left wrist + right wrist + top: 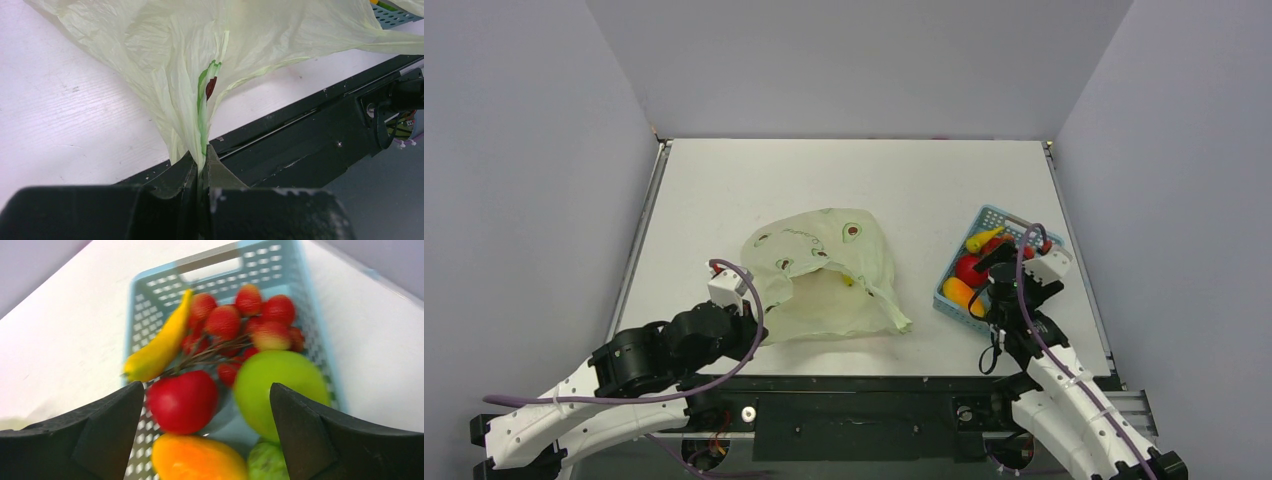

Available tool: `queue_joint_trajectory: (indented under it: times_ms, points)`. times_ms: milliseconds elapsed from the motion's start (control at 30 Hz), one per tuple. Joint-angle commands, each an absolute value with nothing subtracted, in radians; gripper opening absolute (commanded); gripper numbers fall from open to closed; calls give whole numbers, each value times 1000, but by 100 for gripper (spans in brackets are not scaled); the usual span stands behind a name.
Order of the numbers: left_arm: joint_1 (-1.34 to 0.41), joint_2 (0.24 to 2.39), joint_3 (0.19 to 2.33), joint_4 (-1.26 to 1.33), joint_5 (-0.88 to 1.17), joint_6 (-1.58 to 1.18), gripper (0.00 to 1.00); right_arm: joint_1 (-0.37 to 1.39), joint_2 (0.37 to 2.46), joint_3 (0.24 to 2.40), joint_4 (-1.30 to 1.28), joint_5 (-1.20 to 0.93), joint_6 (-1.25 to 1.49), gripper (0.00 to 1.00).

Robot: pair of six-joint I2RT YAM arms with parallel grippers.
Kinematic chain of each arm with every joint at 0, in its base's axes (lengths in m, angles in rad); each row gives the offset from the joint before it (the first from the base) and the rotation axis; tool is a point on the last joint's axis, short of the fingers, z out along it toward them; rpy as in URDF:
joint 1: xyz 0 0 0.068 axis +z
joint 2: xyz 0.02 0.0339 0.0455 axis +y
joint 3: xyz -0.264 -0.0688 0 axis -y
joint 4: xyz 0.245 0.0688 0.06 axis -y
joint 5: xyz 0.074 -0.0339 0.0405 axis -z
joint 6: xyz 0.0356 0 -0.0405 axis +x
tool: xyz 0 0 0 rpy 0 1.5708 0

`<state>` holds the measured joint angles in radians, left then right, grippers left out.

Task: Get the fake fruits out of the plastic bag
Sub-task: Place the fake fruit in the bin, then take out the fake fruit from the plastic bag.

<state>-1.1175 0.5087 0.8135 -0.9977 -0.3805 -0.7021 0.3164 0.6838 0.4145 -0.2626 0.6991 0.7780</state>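
Left gripper [201, 167]: clamped on the near edge of the thin yellow-green plastic bag [824, 290].
Right gripper [206, 390]: spread wide, empty, above glossy toy fruits [182, 400] in the blue lattice basket [150, 310].
Advice: hold the bag mouth up and enter low toward the yellow piece [848, 281] inside.

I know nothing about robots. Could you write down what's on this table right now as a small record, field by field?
table: white top
plastic bag: pale yellow-green, crumpled, mid-table
left fingers: shut on the bag's gathered edge
right fingers: open above the basket, holding nothing
basket: blue lattice, right side of the table
in basket: banana, red berry cluster, red round fruit, green round fruit, orange fruit
inside bag: yellow patch, possibly one fruit
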Motion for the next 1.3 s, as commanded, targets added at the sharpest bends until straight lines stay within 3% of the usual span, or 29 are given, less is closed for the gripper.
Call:
queue_joint_trajectory:
  times_ms: [0,200,500,700,833,900,1100,1267]
  points:
    - [-1114,504,830,-968,-373,-694,0,402,693,515,-148,511,622,91]
    - [-1114,505,830,-967,-372,-693,0,593,787,632,-66,339,525,90]
    - [-1114,499,831,-969,-373,-696,0,1030,874,787,77,413,316,85]
    - [-1114,497,831,-968,-374,-696,0,1266,1092,894,76,420,225,60]
    - [-1114,491,831,-969,-375,-696,0,1298,1255,924,71,449,266,44]
    - [-1114,484,830,-969,-375,-696,0,1304,1343,914,90,476,284,42]
    - [-1114,486,830,-968,-374,-696,0,1323,1550,917,115,633,297,42]
    - [-1114,486,831,-968,-373,-695,0,1303,1720,1045,29,757,359,42]
